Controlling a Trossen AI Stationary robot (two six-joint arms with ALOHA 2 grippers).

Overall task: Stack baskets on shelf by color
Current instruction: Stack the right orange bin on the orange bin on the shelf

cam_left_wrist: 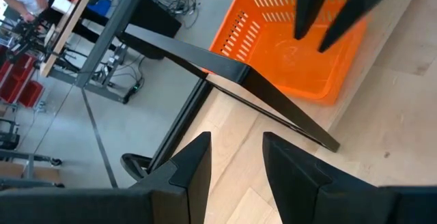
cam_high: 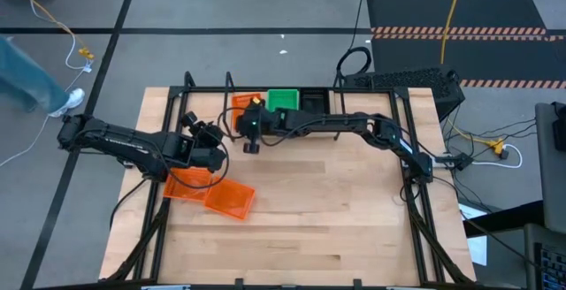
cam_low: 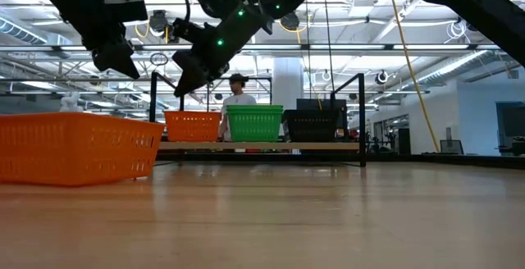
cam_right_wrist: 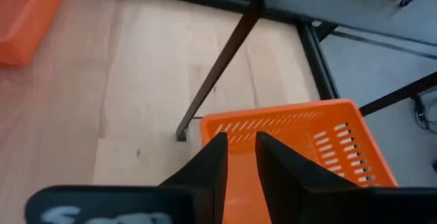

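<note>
High view: shelf [cam_high: 292,104] runs along the table's 12 o'clock edge, a narrow ledge between thin black hoop uprights.
Shelf contents: low view shows an orange basket [cam_low: 193,126], a green basket [cam_low: 254,123] and a black basket [cam_low: 312,125] side by side on the pale ledge, all upright with slotted mesh walls.
Loose baskets: two more orange baskets [cam_high: 210,190] lie on the wooden table [cam_high: 336,210] toward 8 o'clock, touching or overlapping; exact contact cannot be told.
Right gripper [cam_high: 250,145]: reaches across from the 3 o'clock side and hangs just in front of the shelf's orange basket. In its wrist view the fingers [cam_right_wrist: 205,166] stand narrowly apart above the basket's rim, with nothing between them.
Left gripper [cam_high: 196,124]: sits at 9 o'clock, near the shelf's left upright. Its fingers [cam_left_wrist: 194,162] show a moderate gap, holding nothing.
Background: a person [cam_low: 238,95] stands beyond the shelf.
</note>
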